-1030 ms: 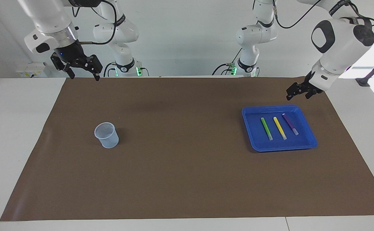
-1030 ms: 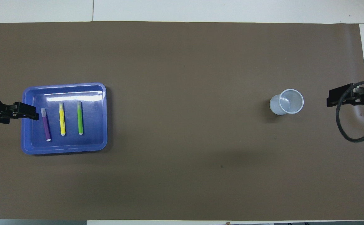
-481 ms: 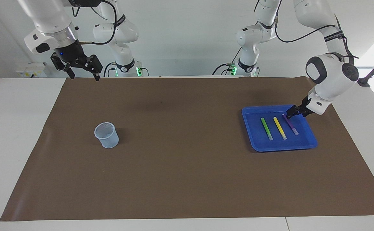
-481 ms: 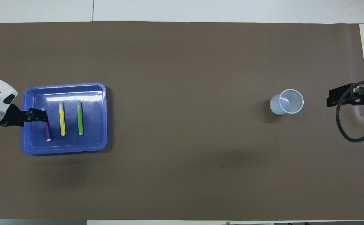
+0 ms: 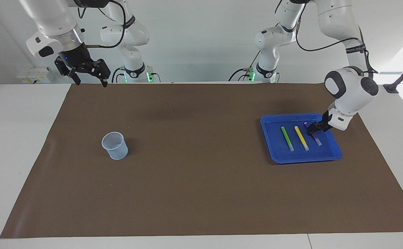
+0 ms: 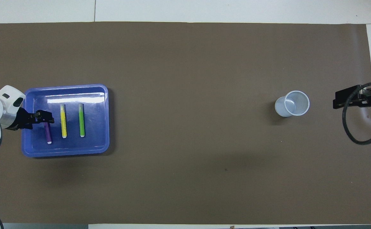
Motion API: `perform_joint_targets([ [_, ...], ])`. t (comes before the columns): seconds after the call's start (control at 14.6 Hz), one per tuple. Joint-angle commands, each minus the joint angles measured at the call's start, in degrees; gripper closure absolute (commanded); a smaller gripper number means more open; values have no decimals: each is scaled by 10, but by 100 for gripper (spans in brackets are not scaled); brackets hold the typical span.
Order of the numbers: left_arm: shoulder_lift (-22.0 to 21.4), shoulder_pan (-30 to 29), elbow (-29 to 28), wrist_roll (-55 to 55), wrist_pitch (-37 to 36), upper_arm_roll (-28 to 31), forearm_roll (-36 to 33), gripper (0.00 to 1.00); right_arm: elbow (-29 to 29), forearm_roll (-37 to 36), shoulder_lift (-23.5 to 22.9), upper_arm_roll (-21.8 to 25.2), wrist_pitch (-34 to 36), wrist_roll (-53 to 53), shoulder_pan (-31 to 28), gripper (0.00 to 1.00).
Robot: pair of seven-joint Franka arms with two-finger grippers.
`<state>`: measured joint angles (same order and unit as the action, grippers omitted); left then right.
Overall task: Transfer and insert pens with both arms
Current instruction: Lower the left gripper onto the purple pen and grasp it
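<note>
Three pens lie side by side in a blue tray point(image 5: 305, 159) point(image 6: 66, 152) toward the left arm's end of the table: green point(image 5: 287, 138) point(image 6: 82, 120), yellow point(image 5: 301, 137) point(image 6: 63, 122) and purple point(image 5: 317, 140) point(image 6: 48, 135). My left gripper point(image 5: 311, 128) point(image 6: 46, 118) is low inside the tray, down at the purple pen and covering part of it. My right gripper point(image 5: 91, 82) point(image 6: 347, 99) is open and empty, held high over the mat's edge at the right arm's end, where that arm waits.
A pale translucent cup point(image 5: 115, 145) point(image 6: 292, 103) stands upright on the brown mat point(image 5: 194, 173) toward the right arm's end. My two white arms with green-lit bases point(image 5: 135, 72) stand at the robots' edge of the table.
My left arm has come down from above the tray's edge into the tray, onto the purple pen. The right arm, the pens and the cup have not moved.
</note>
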<state>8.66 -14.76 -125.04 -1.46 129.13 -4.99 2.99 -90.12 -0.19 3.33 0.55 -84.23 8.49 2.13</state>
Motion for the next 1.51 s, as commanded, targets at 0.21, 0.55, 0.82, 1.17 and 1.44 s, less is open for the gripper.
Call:
perform_joint_targets([
  [0.21,11,-3,-3,5,24,-1,3,20,-7,13,8,-2,6,-15,-2,0],
  [0.55,21,-4,1,6,30,0,1,34,-6,13,9,-5,8,-16,2,0],
  [0.82,24,-2,7,6,30,0,1,53,-8,14,8,-5,-1,-8,3,0],
  [1.17,25,-5,8,6,38,0,0,94,-17,23,12,-4,-18,1,2,0],
  [1.44,29,-5,17,3,38,-1,0,100,-19,48,12,-4,-19,44,2,0],
])
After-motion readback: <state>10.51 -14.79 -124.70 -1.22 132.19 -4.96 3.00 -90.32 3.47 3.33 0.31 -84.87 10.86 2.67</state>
